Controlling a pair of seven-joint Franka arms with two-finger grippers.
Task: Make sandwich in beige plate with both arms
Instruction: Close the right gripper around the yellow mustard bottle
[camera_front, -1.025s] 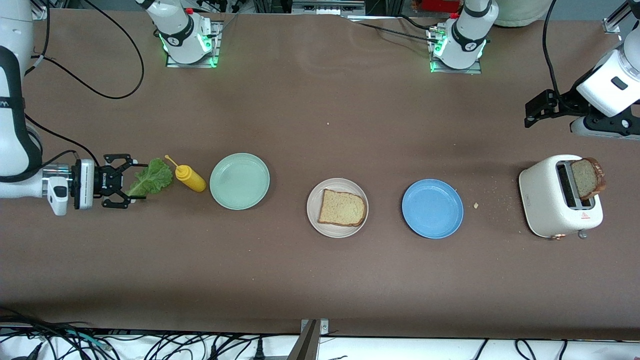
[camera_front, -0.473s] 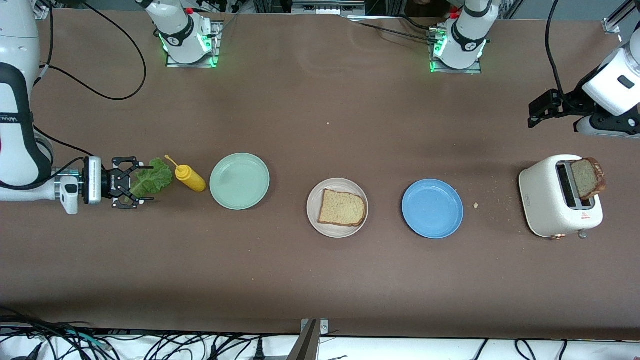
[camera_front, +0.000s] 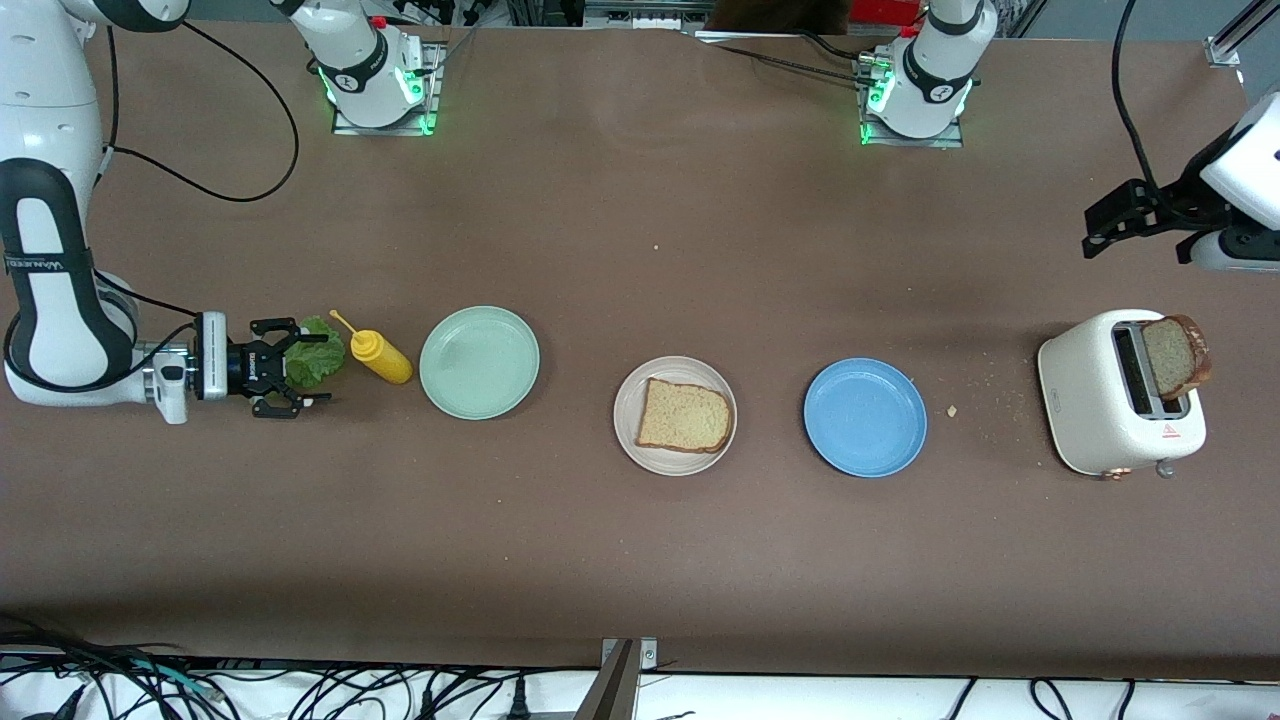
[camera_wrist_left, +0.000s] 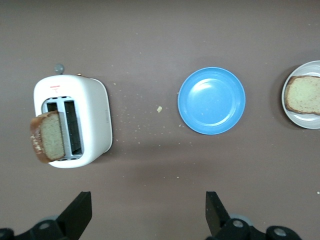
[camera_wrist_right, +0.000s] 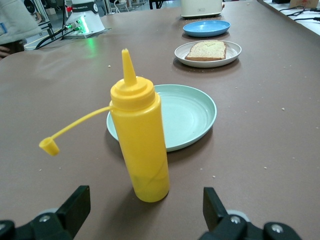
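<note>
Lettuce leaf (camera_front: 315, 358): under the wide-open right gripper (camera_front: 290, 381), beside the mustard bottle (camera_front: 378, 357). Left gripper (camera_front: 1112, 218): being held wide above the table near the toaster (camera_front: 1120, 393).

A robotics lab: bolted arm bases (camera_front: 375, 75), loose cables (camera_front: 300, 690).

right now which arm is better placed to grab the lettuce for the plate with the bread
Right. The right end effector is open over the lettuce leaf, beside the mustard bottle. The left end effector is open at the table's other end, above the toaster.
</note>
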